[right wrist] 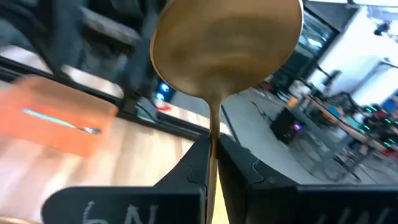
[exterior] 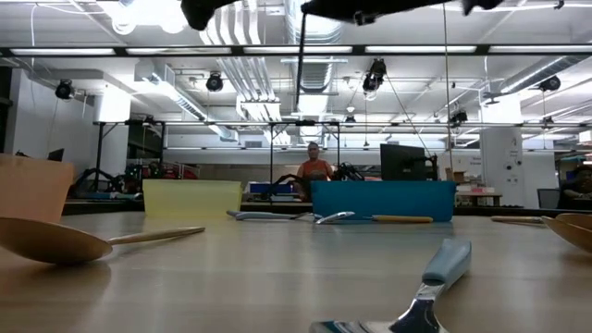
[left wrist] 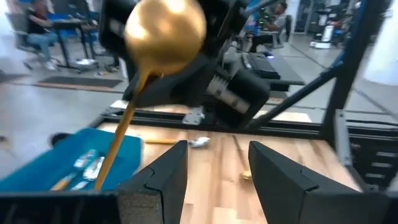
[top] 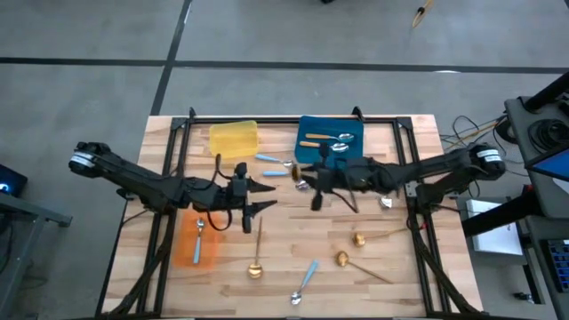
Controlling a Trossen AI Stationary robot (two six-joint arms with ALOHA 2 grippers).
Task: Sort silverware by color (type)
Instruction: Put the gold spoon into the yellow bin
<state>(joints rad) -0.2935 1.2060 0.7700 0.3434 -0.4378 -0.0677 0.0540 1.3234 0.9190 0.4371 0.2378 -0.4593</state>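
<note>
My right gripper (top: 313,188) hangs above the table's middle, just left of the blue tray (top: 329,140), and is shut on an all-gold spoon (right wrist: 227,43). That spoon's round bowl (left wrist: 165,28) fills the top of the right wrist view. My left gripper (top: 260,197) faces it from the left, open and empty, fingers apart (left wrist: 214,168). Loose spoons lie flat on the wood: gold ones (top: 256,256) (top: 360,237) (top: 342,260), a blue-handled one (top: 305,280), and blue- and orange-handled ones (top: 267,157) (top: 280,173) near the trays. My right gripper pinches the gold spoon's thin handle (right wrist: 212,140) between its two fingers. The handle runs across the fingertips, and the bowl sticks up above them. The fingers come from the table's right, roughly level. The spoon is lifted clear of the table.
A yellow tray (top: 233,138) and the blue tray sit at the far side; the blue one holds a few spoons. An orange tray (top: 197,240) near the left holds one blue-handled spoon. A black frame edges the table. A person (exterior: 314,166) stands far behind.
</note>
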